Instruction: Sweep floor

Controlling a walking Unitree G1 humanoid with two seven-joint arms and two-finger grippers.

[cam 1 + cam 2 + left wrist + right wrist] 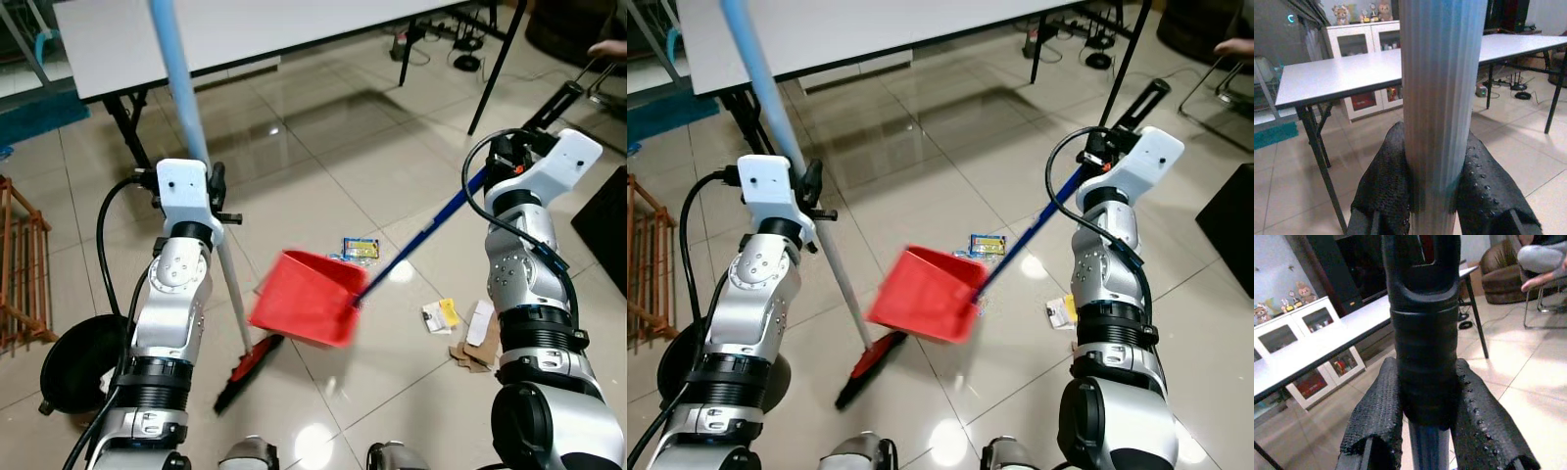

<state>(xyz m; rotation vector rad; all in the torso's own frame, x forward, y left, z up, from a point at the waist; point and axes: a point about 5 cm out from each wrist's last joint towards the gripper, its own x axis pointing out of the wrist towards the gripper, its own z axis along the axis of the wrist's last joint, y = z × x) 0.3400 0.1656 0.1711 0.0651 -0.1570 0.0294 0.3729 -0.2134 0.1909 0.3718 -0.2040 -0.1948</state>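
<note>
Gripping the ribbed pale-blue broom pole [1437, 98], the left hand [1437, 196] has its two black fingers clamped on either side of the shaft, which keeps the broom steep so its red-and-black bristle head [250, 370] rests on the floor just beside the dustpan. The right hand [1425, 431] is closed around the black rubber grip at the top of the dark-blue dustpan handle [421, 240], and that long handle slopes down and across to the square red plastic dustpan [306, 297], which appears tilted with its mouth turned toward the broom; the pairing looks set for brushing scraps into the pan. The litter lies on the glossy beige tiled floor [323, 147]: a small blue-and-yellow wrapper [360, 249] just beyond the pan, and a yellow-and-white packet [440, 314] with torn brown cardboard pieces [472, 345] near the right arm, none of it yet collected. A long white worktop on black legs [245, 29] stands ahead, a black round bin [73, 367] sits by the left arm, and a wooden rack [20, 264] is at the far left.
</note>
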